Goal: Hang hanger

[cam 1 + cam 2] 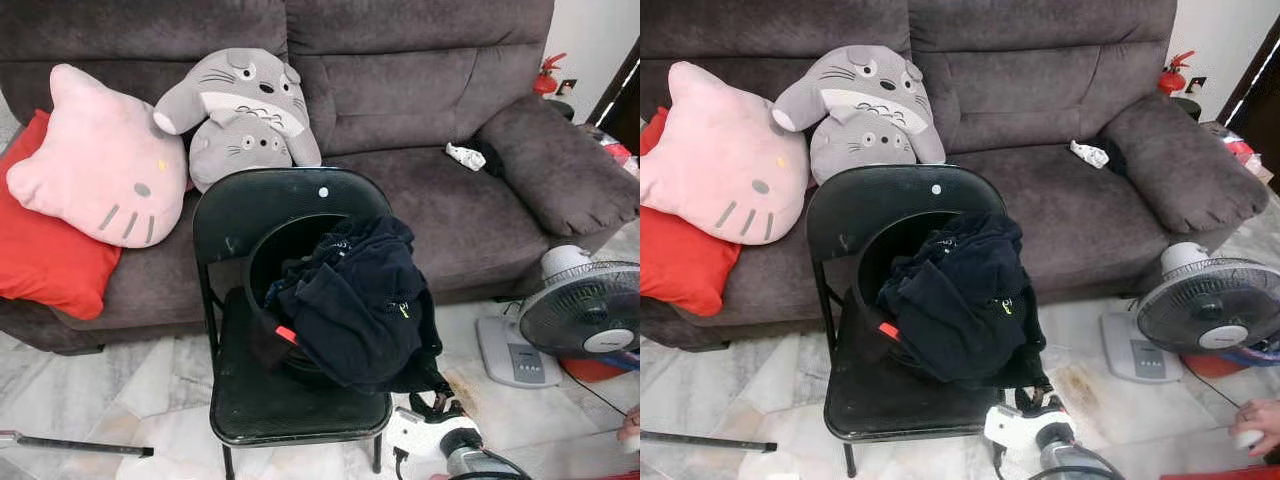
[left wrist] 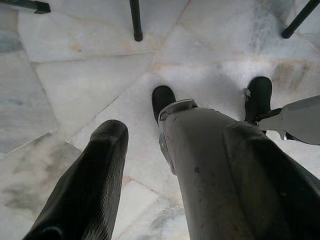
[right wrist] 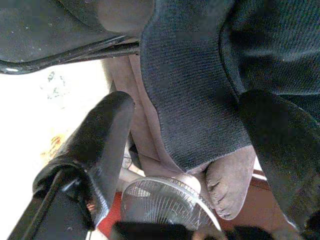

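On the black folding metal chair [image 1: 250, 400], before the wide grey sofa [image 1: 420, 90], a soft, light dark-navy garment heap [image 1: 350, 300] hides any hanger, so I would grip its stiff hook; the right gripper [image 3: 185, 145], fingers spread, holds nothing.

Right gripper [image 3: 185, 145]: raised low at near right, fingers spread apart, empty. Left gripper [image 2: 165, 175]: hangs pointing down, fingers apart, empty. Robot's leg and feet below it.

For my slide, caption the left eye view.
Dark clothes heaped on a black chair before a grey sofa.
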Motion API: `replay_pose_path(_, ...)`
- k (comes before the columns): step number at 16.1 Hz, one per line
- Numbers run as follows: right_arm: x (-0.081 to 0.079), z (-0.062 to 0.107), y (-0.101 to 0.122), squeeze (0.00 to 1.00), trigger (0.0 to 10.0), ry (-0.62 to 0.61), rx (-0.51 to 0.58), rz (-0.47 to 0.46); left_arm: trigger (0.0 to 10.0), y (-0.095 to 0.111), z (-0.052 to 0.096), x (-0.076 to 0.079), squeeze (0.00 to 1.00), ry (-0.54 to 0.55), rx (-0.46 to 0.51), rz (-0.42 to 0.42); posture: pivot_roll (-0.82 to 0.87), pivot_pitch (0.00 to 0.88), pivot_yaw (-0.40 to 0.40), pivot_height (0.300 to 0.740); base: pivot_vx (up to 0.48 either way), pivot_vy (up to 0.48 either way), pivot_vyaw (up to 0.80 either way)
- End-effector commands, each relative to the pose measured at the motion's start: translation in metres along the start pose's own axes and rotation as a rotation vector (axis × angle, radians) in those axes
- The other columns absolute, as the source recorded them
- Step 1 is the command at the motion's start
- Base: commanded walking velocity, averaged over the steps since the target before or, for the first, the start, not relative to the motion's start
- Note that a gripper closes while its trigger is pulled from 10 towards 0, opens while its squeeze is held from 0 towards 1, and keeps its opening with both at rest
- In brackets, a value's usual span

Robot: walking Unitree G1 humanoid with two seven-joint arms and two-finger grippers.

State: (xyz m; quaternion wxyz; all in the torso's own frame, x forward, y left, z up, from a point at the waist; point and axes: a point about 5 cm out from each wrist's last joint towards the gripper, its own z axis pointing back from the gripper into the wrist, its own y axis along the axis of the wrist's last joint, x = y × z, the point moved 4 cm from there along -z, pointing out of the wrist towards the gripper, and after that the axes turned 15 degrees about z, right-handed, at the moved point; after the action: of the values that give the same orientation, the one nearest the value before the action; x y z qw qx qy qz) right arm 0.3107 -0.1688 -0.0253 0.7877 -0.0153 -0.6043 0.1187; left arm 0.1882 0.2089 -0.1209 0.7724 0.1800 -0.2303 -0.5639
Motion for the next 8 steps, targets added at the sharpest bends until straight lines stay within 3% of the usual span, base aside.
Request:
replay_pose_path(1, -0.0008, 0.0006, -0.0041, 0.00, 0.0, 0.003, -0.002, 0.017, 10.0, -0.0099, 0.0022, -0.0066, 0.00, 0.022, -0.028, 0.005, -0.03, 0.189, -0.014, 0.740, 0.000, 0.000, 0.00)
replay_pose_path(8, 0.0027, -0.0006, -0.0122, 0.00, 0.0, -0.013, -0.018, 0.048, 10.0, -0.0096, 0.0024, -0.0079, 0.00, 0.031, -0.023, 0.003, -0.02, 0.191, -0.012, 0.740, 0.000, 0.000, 0.00)
